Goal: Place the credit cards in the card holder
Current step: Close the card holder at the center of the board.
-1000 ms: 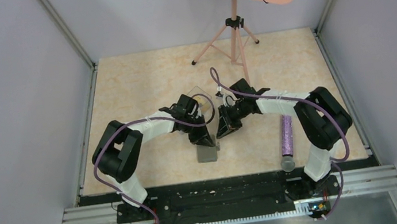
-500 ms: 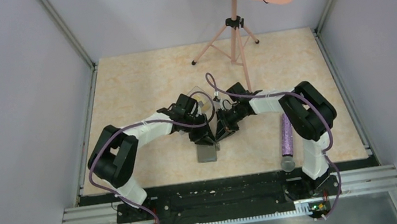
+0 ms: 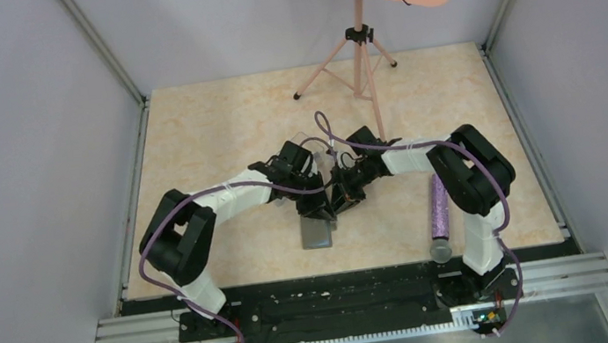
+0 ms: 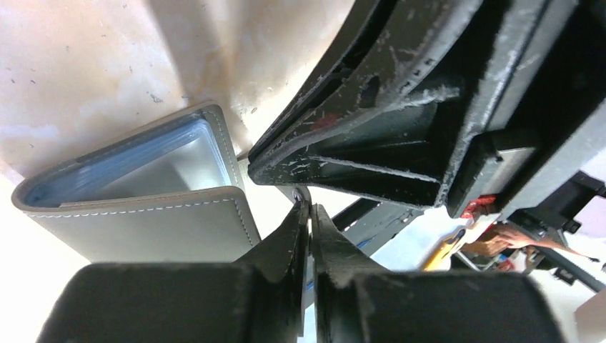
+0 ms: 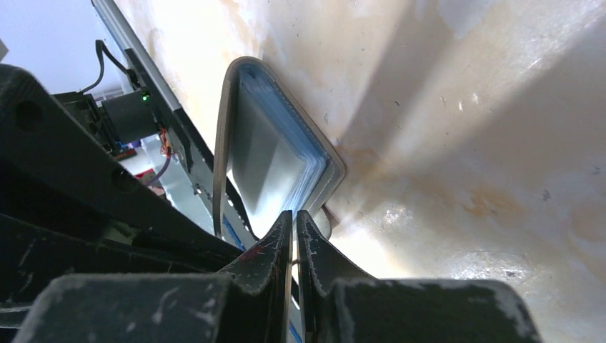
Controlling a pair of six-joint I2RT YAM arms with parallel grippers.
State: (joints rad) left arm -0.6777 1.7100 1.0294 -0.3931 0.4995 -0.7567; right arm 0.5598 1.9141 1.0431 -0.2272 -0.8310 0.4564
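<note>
Grey card holder (image 3: 317, 233) lies half open on the table (image 3: 191, 151), just basewards of both arms. My right gripper (image 5: 294, 218) tips meet its open corner, with the left gripper (image 4: 309, 214) beside. Both jaws are nearly together, and I cannot tell whether they hold a credit card.

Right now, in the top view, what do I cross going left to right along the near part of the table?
From the left: left arm's elbow → card holder → purple tube. What overlaps these in the picture is left out.
</note>
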